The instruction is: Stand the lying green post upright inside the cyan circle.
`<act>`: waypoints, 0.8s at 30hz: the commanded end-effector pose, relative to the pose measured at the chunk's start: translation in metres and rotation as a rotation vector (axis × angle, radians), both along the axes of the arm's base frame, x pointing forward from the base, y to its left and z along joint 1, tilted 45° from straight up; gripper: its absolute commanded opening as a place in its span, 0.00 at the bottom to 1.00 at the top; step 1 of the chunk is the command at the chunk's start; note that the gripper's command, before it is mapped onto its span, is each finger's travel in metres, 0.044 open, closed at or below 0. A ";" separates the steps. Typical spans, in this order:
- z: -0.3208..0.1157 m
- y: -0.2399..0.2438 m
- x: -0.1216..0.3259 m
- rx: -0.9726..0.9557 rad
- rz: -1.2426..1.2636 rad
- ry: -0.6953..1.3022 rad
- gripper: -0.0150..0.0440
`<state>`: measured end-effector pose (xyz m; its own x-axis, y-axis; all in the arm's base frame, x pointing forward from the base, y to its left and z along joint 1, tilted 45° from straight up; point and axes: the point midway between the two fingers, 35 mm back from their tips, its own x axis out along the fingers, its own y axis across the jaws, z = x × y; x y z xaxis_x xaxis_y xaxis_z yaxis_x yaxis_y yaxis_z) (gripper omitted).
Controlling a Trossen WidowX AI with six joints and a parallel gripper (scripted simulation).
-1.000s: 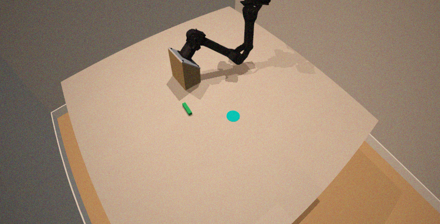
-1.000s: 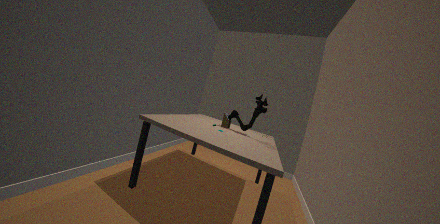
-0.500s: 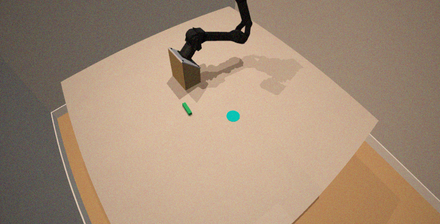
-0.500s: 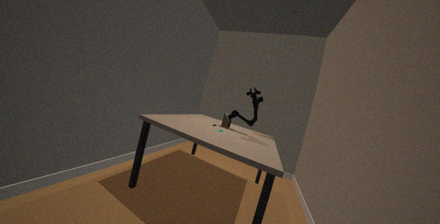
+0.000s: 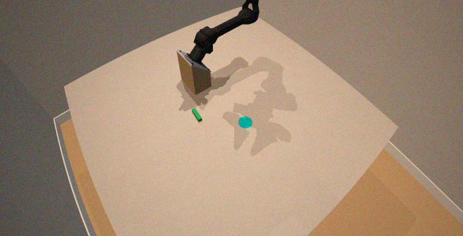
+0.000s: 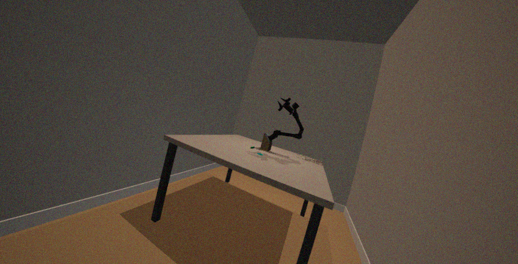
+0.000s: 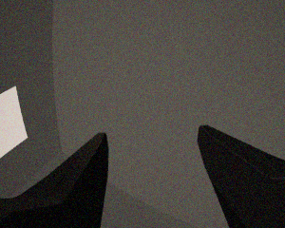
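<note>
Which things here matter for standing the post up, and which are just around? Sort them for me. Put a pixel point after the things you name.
For the job:
- green post (image 5: 196, 114) (image 6: 251, 147)
- cyan circle (image 5: 245, 122) (image 6: 259, 154)
- gripper (image 6: 283, 102) (image 7: 153, 137)
- table (image 5: 195, 175) (image 6: 218, 148)

Just around:
- walls (image 5: 340, 16) (image 6: 109, 61)
- wooden floor (image 5: 383, 194) (image 6: 90, 228)

Arm (image 5: 227, 26) (image 6: 289, 134): matte black, slim segments joined by chunky, angular joints
Elbow (image 5: 249, 15) (image 6: 299, 135): bulky, with a forked link beside it
Mounting plate (image 5: 205, 66): grey, flat, dotted with small dark screws
End effector (image 6: 283, 104) (image 7: 153, 137): black, two tapering wedge-shaped fingers with narrow, blunt tips
</note>
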<state>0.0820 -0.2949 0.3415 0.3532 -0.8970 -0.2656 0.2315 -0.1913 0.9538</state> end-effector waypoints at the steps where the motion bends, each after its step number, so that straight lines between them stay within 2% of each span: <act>1: -0.039 -0.012 0.027 0.080 0.152 0.176 0.65; 12: -0.156 -0.005 0.100 0.226 0.688 0.621 0.65; 24: -0.272 0.059 0.153 0.253 1.406 0.936 0.65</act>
<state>0.2253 -0.2549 0.0942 0.4662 -0.0778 -0.8813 0.8233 0.4026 0.4000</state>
